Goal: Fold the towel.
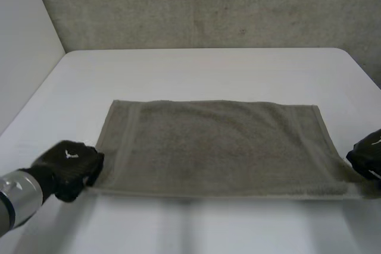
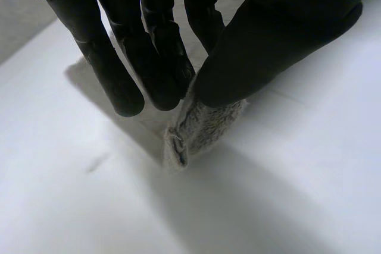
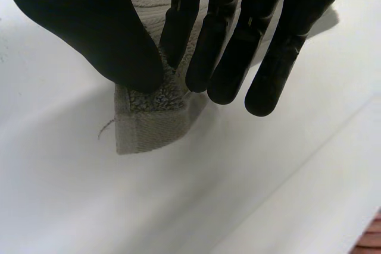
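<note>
A: Surface and background first, quick.

B: White table [image 1: 208,66], rough grey wall [image 1: 208,4] behind its far edge, and a paler wall [image 1: 24,40] running along the left.

A: Where's the towel?

B: The grey-brown towel [image 1: 220,147] is spread out in the near half of the table. Its long sides run left to right, it's in a single layer, and there's a hemmed band down each short end.

A: And the left hand?

B: The left hand [image 1: 68,165] is at the towel's near-left corner [image 2: 199,126], with its grey arm coming in from the near left. In the wrist view the thumb [image 2: 268,46] presses on one face of that corner and the fingers [image 2: 161,57] come down on the other. The cloth is pinched between them, and the tip of the corner sticks out past the fingertips, raised a little off the table.

A: Right hand?

B: The right hand [image 1: 368,156] is at the near-right corner [image 3: 152,120], at the table's right side. It's the same grip: the thumb sits on top of the hemmed corner and the closest finger meets it, so the cloth is nipped between them. The other fingers hang straight over the towel just beside the pinch.

A: What about the rest of the cloth?

B: Its near edge is held up off the table between the two hands, and the far edge is straight.
</note>
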You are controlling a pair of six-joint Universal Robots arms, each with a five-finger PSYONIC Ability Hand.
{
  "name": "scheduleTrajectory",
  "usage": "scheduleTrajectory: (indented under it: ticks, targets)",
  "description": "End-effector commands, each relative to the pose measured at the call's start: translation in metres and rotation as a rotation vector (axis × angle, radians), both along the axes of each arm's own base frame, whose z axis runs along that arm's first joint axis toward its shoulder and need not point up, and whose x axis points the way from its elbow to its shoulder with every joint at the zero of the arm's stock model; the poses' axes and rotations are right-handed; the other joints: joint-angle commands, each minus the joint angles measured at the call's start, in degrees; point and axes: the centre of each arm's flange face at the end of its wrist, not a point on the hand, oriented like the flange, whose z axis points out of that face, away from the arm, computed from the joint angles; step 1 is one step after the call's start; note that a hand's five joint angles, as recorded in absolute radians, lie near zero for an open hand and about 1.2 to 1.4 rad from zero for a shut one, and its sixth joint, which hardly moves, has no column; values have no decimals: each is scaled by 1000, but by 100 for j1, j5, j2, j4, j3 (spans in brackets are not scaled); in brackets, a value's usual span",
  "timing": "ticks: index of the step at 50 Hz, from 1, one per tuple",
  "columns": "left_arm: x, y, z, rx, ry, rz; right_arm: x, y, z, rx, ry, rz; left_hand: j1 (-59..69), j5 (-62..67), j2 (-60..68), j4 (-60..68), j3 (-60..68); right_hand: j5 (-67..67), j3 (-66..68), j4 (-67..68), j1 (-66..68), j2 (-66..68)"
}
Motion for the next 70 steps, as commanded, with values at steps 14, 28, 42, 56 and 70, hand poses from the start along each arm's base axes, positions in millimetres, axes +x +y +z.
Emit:
scheduleTrajectory:
  ticks: [14,28,42,56,70]
  targets:
    - [-39,-103,14,-334,115,-61,42,-80,-27,-200,-174,-50,1176,1059,1023,1023,1027,1411,1205,1171,2522,1273]
    - [-71,-193,-27,-439,124,-41,71,-161,-68,-459,-222,-88,1176,1059,1023,1023,1027,1411,1205,1171,2522,1273]
    - [-90,-234,-49,-502,135,-52,84,-193,-96,-522,-208,-95,1176,1059,1023,1023,1027,1411,1205,1171,2522,1273]
    - [-91,-223,0,-579,148,-11,79,-189,-23,-710,-335,-198,-5382,-5500,-5535,-5535,-5531,-5589,-5795,-5829,-4478,-5727]
    - [-75,-157,38,-477,289,28,39,-113,-34,-435,-380,-235,-5348,-5466,-5501,-5502,-5498,-5589,-5795,-5829,-4478,-5727]
